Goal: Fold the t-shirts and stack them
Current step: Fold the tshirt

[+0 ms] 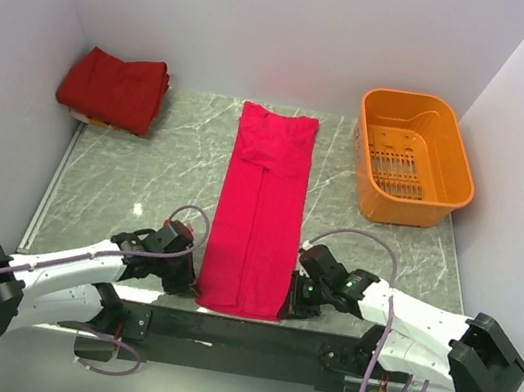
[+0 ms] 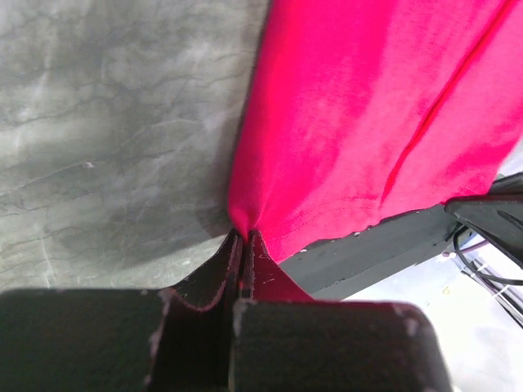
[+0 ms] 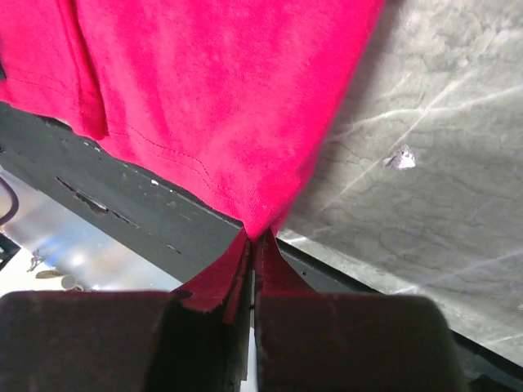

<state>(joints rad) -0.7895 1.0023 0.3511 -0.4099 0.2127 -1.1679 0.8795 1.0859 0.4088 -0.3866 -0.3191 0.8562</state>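
A bright crimson cloth t-shirt [image 1: 259, 211], folded into a long narrow strip, is laid down the middle of the grey marbled table [image 1: 132, 183] from 12 to 6 o'clock. Its 7 o'clock corner is pinched in the pressed-together left gripper [image 2: 243, 238], and its 5 o'clock corner likewise in the right gripper [image 3: 255, 237]. At 10 o'clock darker red folded t-shirts [image 1: 114, 87] are piled. At 2 o'clock an orange plastic basket [image 1: 412, 210] is seen.

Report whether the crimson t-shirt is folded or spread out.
Partly folded: the crimson t-shirt lies as a long narrow strip with its sides folded in, and it is not yet folded crosswise.
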